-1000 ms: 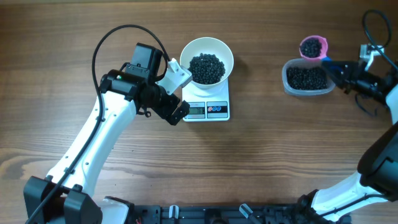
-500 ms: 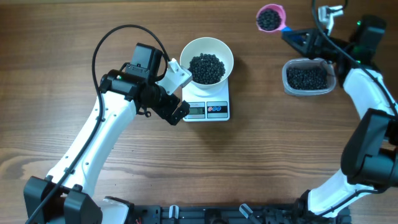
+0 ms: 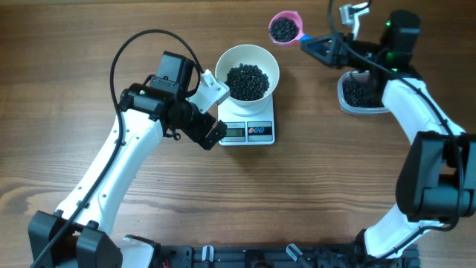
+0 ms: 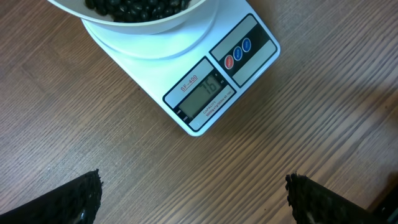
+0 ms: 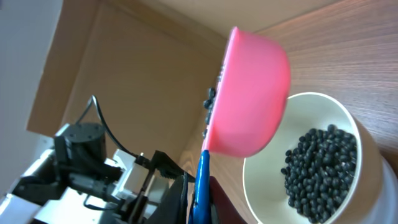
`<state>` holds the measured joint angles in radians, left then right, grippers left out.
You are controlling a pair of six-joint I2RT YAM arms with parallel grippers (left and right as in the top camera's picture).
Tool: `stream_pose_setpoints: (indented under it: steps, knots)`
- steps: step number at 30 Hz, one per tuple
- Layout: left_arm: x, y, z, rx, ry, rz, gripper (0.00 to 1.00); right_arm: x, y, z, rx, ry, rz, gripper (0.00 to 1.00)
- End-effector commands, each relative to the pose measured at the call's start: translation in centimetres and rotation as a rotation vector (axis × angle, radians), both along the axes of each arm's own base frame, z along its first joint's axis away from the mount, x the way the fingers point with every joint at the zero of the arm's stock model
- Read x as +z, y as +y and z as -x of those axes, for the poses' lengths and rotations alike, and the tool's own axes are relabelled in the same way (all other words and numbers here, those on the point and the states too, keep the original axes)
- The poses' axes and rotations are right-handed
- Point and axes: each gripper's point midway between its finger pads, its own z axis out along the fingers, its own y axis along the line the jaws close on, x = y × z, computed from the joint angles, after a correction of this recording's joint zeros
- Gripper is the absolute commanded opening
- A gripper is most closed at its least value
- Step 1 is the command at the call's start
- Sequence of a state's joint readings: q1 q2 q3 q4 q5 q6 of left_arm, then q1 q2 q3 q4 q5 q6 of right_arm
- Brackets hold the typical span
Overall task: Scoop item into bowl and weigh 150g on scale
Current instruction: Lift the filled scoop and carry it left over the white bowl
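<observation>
The white bowl (image 3: 248,53) stands on the white scale (image 3: 264,112) and holds a heap of black beads (image 3: 247,80). A pink scoop (image 3: 284,27) with a blue handle, full of beads, hangs just up and right of the bowl, and my right gripper (image 3: 321,46) is shut on its handle. In the right wrist view the scoop (image 5: 249,93) is tilted above the bowl (image 5: 261,186), its handle (image 5: 202,180) clamped between the fingers. My left gripper (image 3: 212,132) rests open at the scale's front left corner. The left wrist view shows the scale (image 4: 149,65) with its display lit.
A clear plastic tub (image 3: 343,93) of more black beads sits at the right, partly under my right arm. The left arm's black cable loops above the table at the left. Bare wooden table lies in front of the scale.
The right arm has carried the filled scoop up from beside the tub and leftward toward the bowl. The left arm, bowl and scale have not moved.
</observation>
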<state>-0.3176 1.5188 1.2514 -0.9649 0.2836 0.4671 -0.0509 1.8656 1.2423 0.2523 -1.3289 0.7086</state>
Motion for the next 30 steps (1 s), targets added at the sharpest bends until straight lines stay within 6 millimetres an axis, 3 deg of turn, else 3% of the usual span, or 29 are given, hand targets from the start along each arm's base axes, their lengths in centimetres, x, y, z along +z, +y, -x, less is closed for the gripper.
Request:
stream_pose_setpoints:
  steps: [1, 9, 21, 26, 30]
  knots:
    - [0.1, -0.1, -0.2, -0.013, -0.003, 0.010, 1.00, -0.4, 1.4, -0.4, 0.007, -0.092, 0.040, 0.04]
    - [0.1, -0.1, -0.2, -0.014, -0.003, 0.010, 1.00, -0.8, 3.7, -0.2, 0.018, -0.106, 0.065, 0.04]
    - [0.1, -0.1, -0.2, -0.013, -0.003, 0.010, 1.00, -4.4, 3.0, -2.3, -0.125, -0.186, 0.273, 0.04]
    - [0.1, -0.1, -0.2, -0.013, -0.003, 0.010, 1.00, -4.1, 3.7, -2.2, -0.109, -0.203, 0.278, 0.04]
    - [0.1, -0.1, -0.2, -0.013, -0.003, 0.010, 1.00, -2.7, 3.8, -2.7, -0.103, -0.217, 0.284, 0.04]
